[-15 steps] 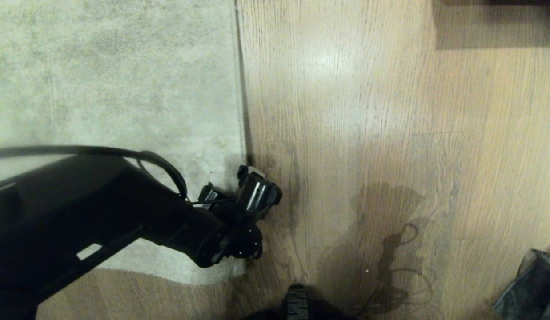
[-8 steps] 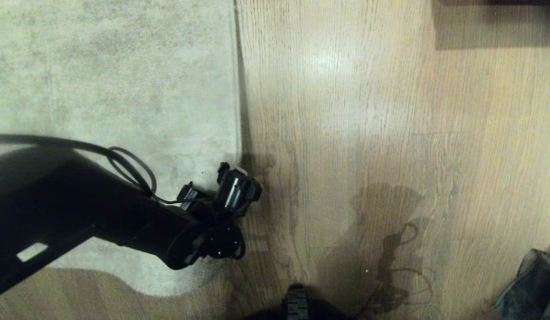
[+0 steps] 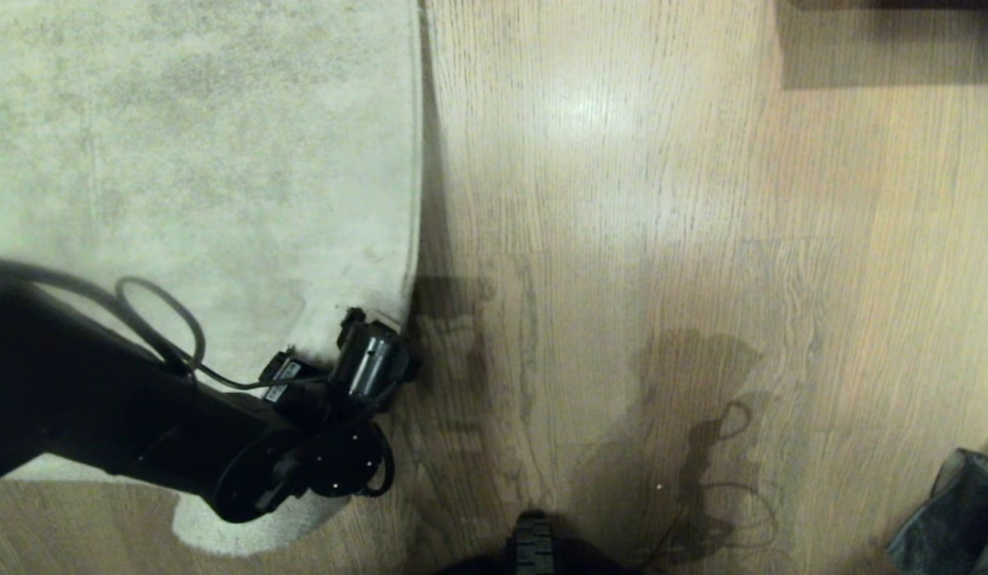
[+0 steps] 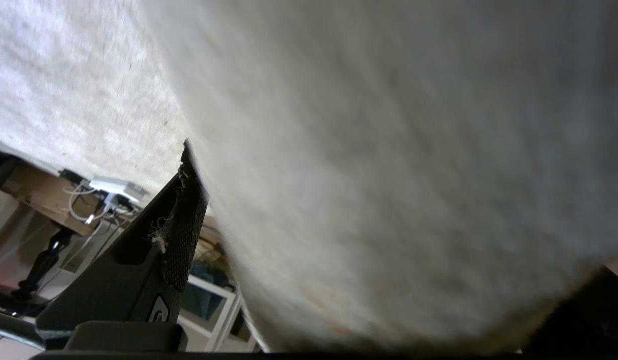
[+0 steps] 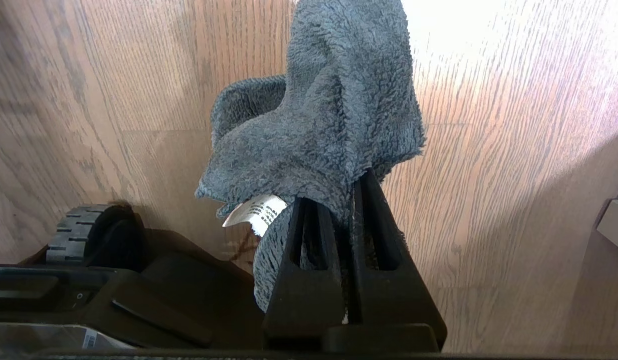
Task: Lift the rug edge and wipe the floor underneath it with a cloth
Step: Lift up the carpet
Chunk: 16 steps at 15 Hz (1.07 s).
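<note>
At lower left, the left gripper (image 3: 371, 326) gapes wide at the rug edge (image 3: 414, 200). Only the right wrist view shows the right gripper (image 5: 333, 210) clenching the cloth (image 5: 318, 120).

Rug (image 3: 206, 160): pale grey-beige, mottled with darker grey patches. Floor (image 3: 661, 239): light brown wood grain with dark wavy lines; cloth (image 5: 318, 135): dark grey-teal fleece bearing a white label printed black. Left arm (image 3: 142, 431) and right gripper (image 5: 343, 220): black
</note>
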{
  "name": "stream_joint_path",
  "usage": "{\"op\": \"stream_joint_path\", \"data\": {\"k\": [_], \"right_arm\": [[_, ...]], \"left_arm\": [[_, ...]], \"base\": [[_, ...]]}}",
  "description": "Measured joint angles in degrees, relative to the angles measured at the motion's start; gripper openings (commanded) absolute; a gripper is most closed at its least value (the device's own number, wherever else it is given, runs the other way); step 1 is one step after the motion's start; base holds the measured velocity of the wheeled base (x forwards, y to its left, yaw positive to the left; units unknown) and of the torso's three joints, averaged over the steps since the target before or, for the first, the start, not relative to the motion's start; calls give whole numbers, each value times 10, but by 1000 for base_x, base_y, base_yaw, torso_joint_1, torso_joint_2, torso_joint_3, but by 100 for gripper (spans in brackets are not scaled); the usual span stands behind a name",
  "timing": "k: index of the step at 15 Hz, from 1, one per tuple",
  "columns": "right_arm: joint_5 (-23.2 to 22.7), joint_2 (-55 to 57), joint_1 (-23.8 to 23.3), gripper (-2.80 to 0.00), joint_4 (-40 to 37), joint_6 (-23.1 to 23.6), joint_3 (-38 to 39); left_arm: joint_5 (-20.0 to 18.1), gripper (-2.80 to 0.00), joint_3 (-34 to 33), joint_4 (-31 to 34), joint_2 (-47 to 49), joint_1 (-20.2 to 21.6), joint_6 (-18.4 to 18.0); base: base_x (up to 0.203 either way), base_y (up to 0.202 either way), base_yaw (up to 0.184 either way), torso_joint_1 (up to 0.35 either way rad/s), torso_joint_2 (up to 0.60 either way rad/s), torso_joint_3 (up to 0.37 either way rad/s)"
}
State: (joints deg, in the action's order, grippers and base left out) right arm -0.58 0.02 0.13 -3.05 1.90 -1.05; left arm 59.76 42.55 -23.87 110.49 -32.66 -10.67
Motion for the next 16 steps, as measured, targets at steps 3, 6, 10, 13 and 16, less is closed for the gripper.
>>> {"op": "stream_joint_path", "data": {"k": [3, 6, 10, 13, 16], "right_arm": [[0, 0, 0, -280, 0, 0, 0], [0, 0, 0, -280, 0, 0, 0], [0, 0, 0, -280, 0, 0, 0], [0, 0, 0, -280, 0, 0, 0], [0, 0, 0, -280, 0, 0, 0]], "left_arm": [[0, 0, -42, -6, -20, 3, 1], [1, 0, -84, -6, -40, 2, 3], [2, 0, -128, -4, -61, -22, 3], [9, 0, -140, -1, -77, -44, -4], [8, 0, -138, -3, -97, -59, -6]], "base": [[0, 0, 0, 0, 0, 0], [0, 0, 0, 0, 0, 0], [0, 0, 0, 0, 0, 0], [0, 0, 0, 0, 0, 0], [0, 0, 0, 0, 0, 0]]}}
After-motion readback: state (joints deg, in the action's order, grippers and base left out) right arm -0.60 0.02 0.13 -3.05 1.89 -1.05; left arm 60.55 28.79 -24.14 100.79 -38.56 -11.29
